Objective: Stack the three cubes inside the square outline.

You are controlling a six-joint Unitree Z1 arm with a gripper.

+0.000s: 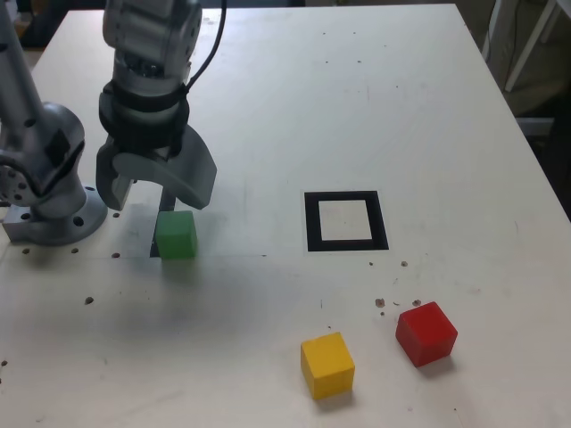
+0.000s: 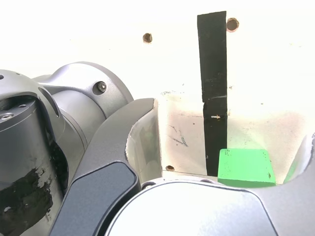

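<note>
In the exterior view, the gripper (image 1: pixel 161 192) is above the green cube (image 1: pixel 177 235), its fingers are released, and the square outline (image 1: pixel 346 221) holds no cube.

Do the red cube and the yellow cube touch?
Apart: in the exterior view, bare tabletop shows between the red cube and the yellow cube.

The arm (image 1: pixel 150 76) is matte grey with darker joints, a thin black cable (image 1: pixel 212 58), rounded silvery housings (image 2: pixel 81 93) and recessed screws (image 2: pixel 102 87).
</note>
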